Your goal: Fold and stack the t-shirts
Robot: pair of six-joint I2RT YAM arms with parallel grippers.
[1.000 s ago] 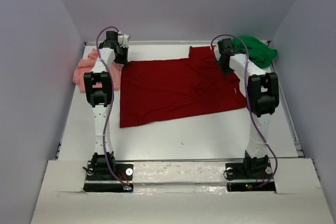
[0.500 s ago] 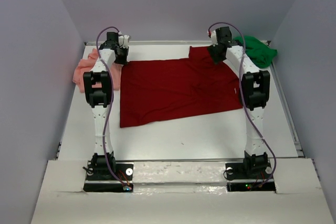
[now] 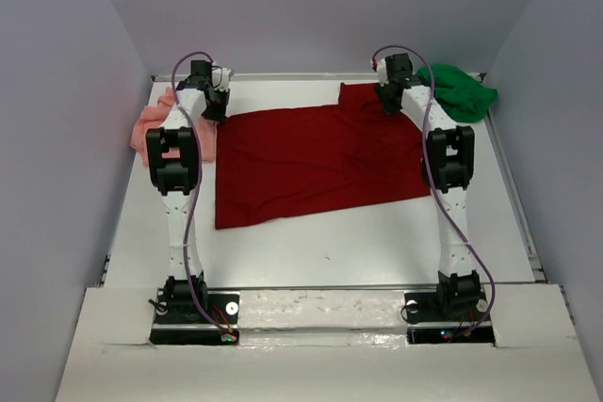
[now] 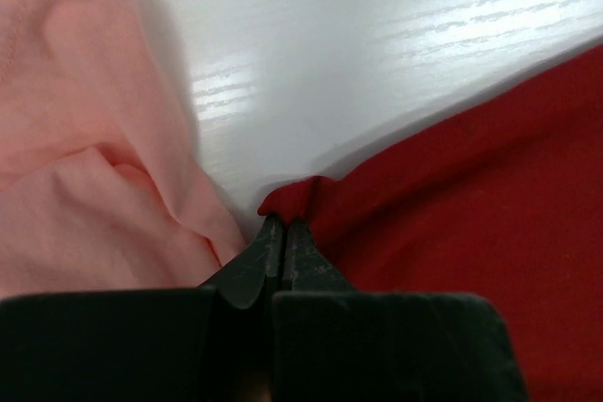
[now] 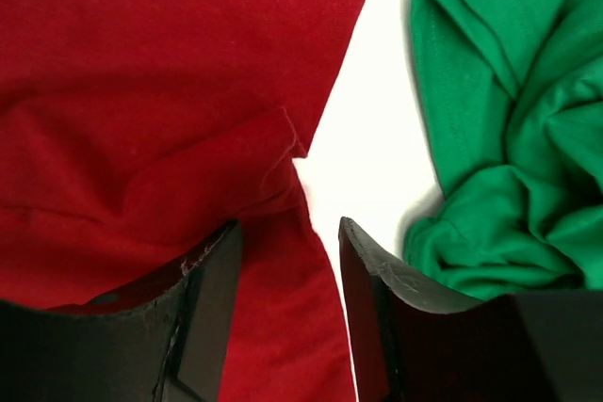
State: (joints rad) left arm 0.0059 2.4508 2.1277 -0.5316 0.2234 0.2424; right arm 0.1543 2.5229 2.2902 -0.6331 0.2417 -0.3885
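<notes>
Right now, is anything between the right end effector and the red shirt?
Nothing visible. The right end effector hangs open over the edge of the red shirt; the green shirt lies off to one side.

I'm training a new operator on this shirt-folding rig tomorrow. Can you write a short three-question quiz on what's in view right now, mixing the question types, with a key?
1. True or false: the left gripper is shut on a bunched corner of the dark red shirt.
2. Where does the green shirt lie? A) in the far right corner of the table; B) under the dark red shirt; C) between the arm bases.
3. Fill in: the right gripper stands over the dark red shirt's edge with its jaws ____.

Key: 1 true; 2 A; 3 open.
</notes>
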